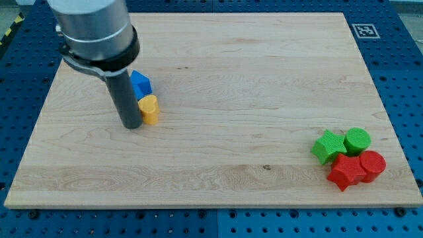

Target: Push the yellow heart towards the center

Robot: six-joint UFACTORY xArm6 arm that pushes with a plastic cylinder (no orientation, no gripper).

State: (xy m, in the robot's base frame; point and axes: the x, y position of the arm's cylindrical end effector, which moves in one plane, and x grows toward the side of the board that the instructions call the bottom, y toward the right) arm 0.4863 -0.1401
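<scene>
The yellow heart lies on the wooden board at the view's left, partly hidden by my rod. A blue block, shape unclear, sits just above it and touches it. My tip rests on the board right at the heart's left side, touching or nearly touching it. The rod and the grey arm body rise towards the view's top left and cover part of both blocks.
At the view's bottom right sits a tight cluster: a green star, a green cylinder, a red star and a red cylinder. A printed marker tag is at the top right corner.
</scene>
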